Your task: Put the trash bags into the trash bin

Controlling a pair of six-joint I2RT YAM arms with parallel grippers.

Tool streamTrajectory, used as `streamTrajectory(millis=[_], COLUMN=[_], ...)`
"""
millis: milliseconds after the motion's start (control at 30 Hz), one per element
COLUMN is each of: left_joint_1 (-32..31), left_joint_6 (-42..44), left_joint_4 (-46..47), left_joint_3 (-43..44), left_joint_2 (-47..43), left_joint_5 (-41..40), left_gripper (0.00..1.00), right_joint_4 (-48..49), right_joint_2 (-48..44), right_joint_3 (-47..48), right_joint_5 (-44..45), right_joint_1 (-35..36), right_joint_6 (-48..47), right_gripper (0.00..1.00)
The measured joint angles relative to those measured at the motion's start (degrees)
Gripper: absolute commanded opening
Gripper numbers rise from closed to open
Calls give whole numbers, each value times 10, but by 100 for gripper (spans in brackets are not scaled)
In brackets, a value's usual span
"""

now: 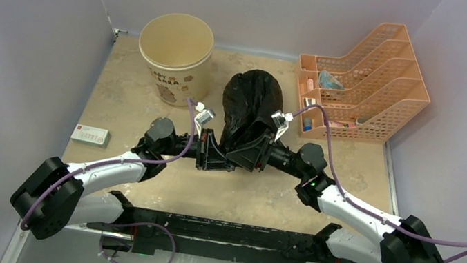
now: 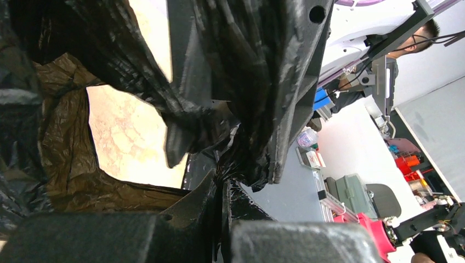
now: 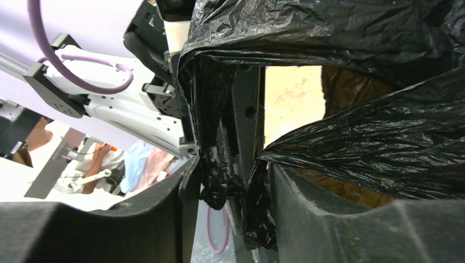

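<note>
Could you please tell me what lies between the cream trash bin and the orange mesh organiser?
In the top external view, the black trash bag lies between the trash bin and the orange organiser, apart from both.

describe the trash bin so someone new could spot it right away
Look at the far-left corner of the table, left of the black trash bag. The trash bin stands there upright: the only cream round bucket, brown lettering on its wall, unlike the orange mesh organiser.
</note>
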Motion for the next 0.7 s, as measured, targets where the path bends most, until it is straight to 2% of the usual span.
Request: streamTrajectory(millis=[167,300,467,533,600,700], left_joint_1=[0,0,0,0,0,-1], left_joint_6=[0,0,0,0,0,0], left_joint_4=[-3,-3,-8,-9,-10,-10], left_joint_3=[0,0,0,0,0,0], left_joint_2=[-3,-3,-3,-3,-3,-3], left_joint_5=[0,0,-2,-2,-2,0], left_gripper=[0,0,0,0,0,0], right_joint_4=[3,4,8,8,8,6], right_joint_2=[11,12,12,12,12,12], right_joint_3=[0,0,0,0,0,0], right_joint_5=[-6,-19,-38,-44,-45,-42], right_joint_1=[0,0,0,0,0,0], right_joint_6=[-2,-3,-5,-8,-11,-16], right_gripper=[49,56,56,50,35,21])
